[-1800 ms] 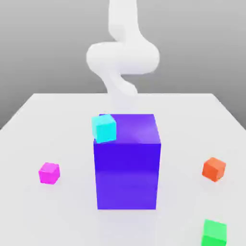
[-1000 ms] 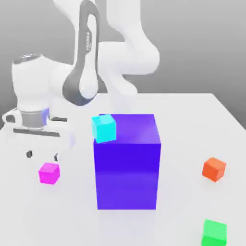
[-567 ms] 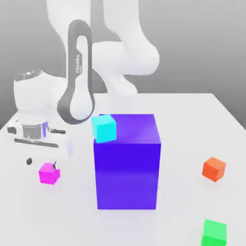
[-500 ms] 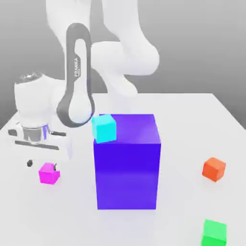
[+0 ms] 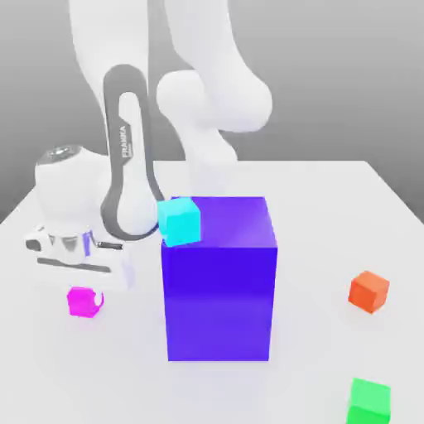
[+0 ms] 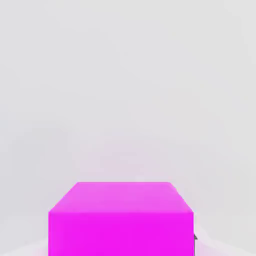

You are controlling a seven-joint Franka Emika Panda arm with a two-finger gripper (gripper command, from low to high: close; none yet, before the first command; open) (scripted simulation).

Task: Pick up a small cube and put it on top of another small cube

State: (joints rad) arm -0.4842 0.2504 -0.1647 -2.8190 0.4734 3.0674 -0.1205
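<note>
Down comes the white hand of the robot arm (image 5: 83, 269), lower than it was a moment ago and a little further toward the exterior view's right, and the two-finger gripper (image 5: 85, 299) has gone from spread wide to closed in, pinching the small magenta-pink cube (image 5: 81, 304) from both sides! And what a look we get at that cube: plain, vivid, glowing pink all over, with no markings on the faces we can see. From the hand view it shows a crisp straight edge, the side face a softer, paler pink, the top face deeper and more saturated, a faint rosy tint spilling onto the pale surface close by. It sits level, right where it was, down on the smooth white tabletop (image 5: 315, 348), at the exterior view's left of the big blue-violet block (image 5: 219, 302) and well apart from it. In the exterior view the hand covers its upper part, and a pale curved bit of the gripper crosses its corner.

Up on the big block, the small cyan cube (image 5: 179, 221) perches at the near corner on the exterior view's left. Over on the exterior view's right, the small orange-red cube (image 5: 368, 291) sits turned at an angle, with the small bright green cube (image 5: 368, 403) nearer the camera.
</note>
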